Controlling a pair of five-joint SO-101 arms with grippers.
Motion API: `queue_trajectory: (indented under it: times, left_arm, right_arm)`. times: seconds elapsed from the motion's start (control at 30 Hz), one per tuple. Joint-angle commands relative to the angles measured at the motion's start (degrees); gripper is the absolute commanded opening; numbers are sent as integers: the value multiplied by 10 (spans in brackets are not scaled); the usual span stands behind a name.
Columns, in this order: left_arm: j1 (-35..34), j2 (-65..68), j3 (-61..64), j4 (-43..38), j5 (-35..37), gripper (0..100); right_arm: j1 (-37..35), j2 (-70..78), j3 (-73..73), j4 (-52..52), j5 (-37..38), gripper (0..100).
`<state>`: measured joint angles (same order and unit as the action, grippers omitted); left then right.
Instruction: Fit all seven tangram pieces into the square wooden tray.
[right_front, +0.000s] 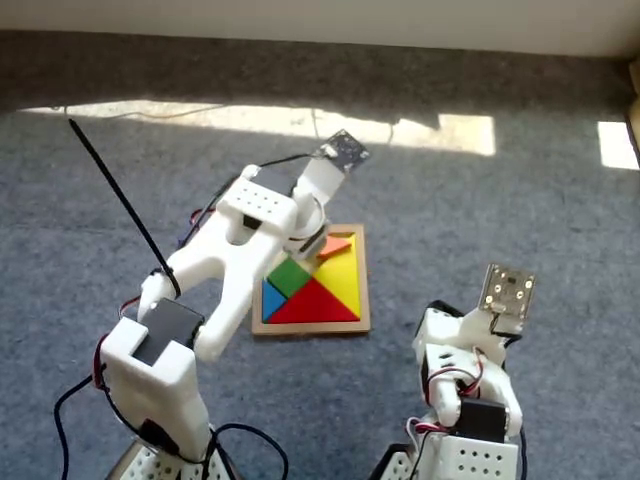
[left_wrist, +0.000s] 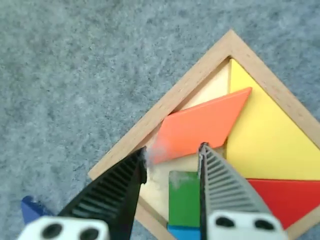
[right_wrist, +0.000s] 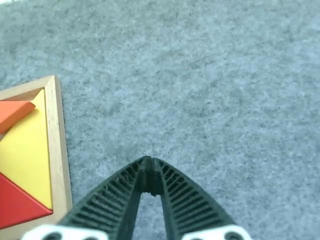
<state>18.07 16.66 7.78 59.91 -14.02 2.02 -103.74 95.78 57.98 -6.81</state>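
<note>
The square wooden tray (right_front: 312, 326) lies on the carpet with a yellow triangle (right_front: 345, 275), a red triangle (right_front: 315, 305), a green square (right_front: 290, 277) and a light blue piece (right_front: 272, 297) seated in it. My left gripper (left_wrist: 172, 156) hangs over the tray's far corner, part open over one end of the orange parallelogram (left_wrist: 200, 127). That piece sits tilted, its far tip over the yellow triangle (left_wrist: 270, 135), with bare tray floor (left_wrist: 212, 90) beside it. My right gripper (right_wrist: 149, 164) is shut and holds nothing, over carpet to the right of the tray rim (right_wrist: 60, 140).
A dark blue bit (left_wrist: 29, 209) shows on the carpet just outside the tray's rim (left_wrist: 150, 122). The right arm (right_front: 465, 400) stays folded at the lower right. A black cable (right_front: 115, 195) crosses the carpet on the left. Grey carpet surrounds the tray.
</note>
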Motion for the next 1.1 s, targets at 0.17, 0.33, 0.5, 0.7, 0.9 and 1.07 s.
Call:
queue_trajectory:
  times: [0.17,0.33,0.5,0.7,0.9,1.07]
  left_arm:
    - [25,-5,-29,-11,32,179]
    - [26,-3,-19,-36,47,179]
    - [17,22,-16,-62,61,179]
    - [9,32,-49,-53,79,179]
    - [-4,-40,-101,53,78,179]
    - [-70,-111,-118,105,75,179]
  right_arm:
    - [6,2,79,-15,-4,5]
    - [6,2,79,-15,-4,5]
    - [6,2,79,-15,-4,5]
    - [6,2,79,-15,-4,5]
    - [6,2,79,-15,-4,5]
    - [6,2,79,-15,-4,5]
